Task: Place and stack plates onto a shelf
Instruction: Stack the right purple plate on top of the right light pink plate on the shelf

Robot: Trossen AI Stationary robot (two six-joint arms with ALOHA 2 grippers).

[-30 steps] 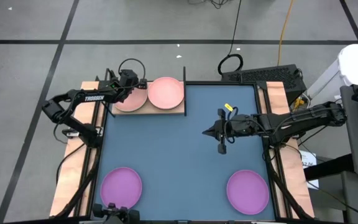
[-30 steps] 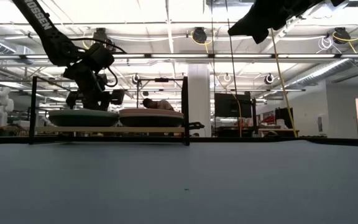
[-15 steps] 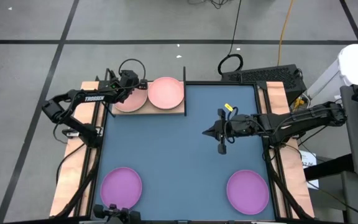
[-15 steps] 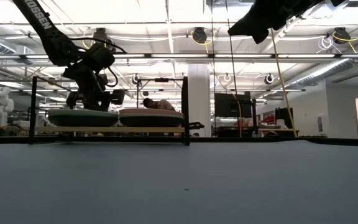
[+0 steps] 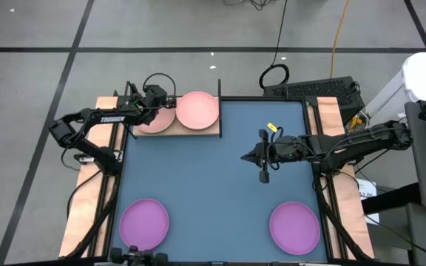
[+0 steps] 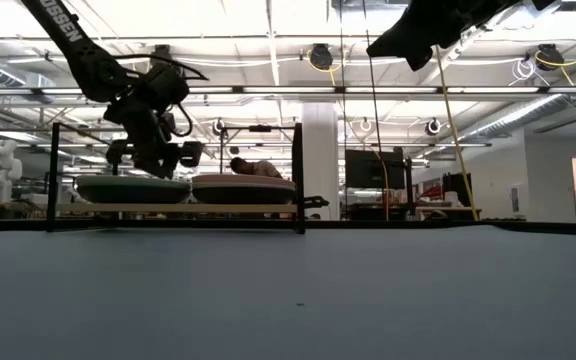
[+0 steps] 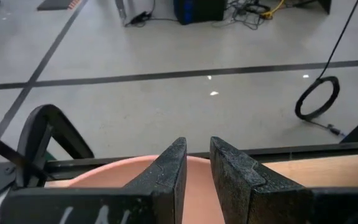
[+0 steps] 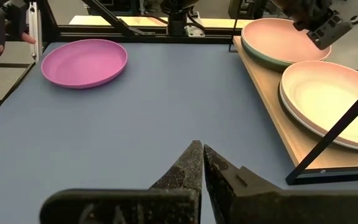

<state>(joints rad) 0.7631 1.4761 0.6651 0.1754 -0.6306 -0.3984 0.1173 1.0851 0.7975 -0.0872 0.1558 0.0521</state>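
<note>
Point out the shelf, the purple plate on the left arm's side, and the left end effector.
shelf (image 5: 214, 134), high view, bare wooden front corner.
purple plate (image 5: 144, 223), high view, its centre.
left end effector (image 5: 170, 101), high view, at the fingertips over the pink stack.

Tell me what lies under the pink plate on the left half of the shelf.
Under that pink plate a greenish plate rim shows, resting on the shelf. Anything lower in the stack is covered. The left tool hovers above it.

Below the fingers (image 7: 232, 180) of the left gripper (image 5: 170, 101) lies a plate stack (image 5: 154, 120) on the shelf (image 5: 214, 131) (a second stack (image 5: 198, 109) sits beside it), while the right gripper (image 5: 247, 157) hovers over the mat (image 5: 213, 185), well apart from two single plates (image 5: 144, 222) (image 5: 294, 226).
</note>
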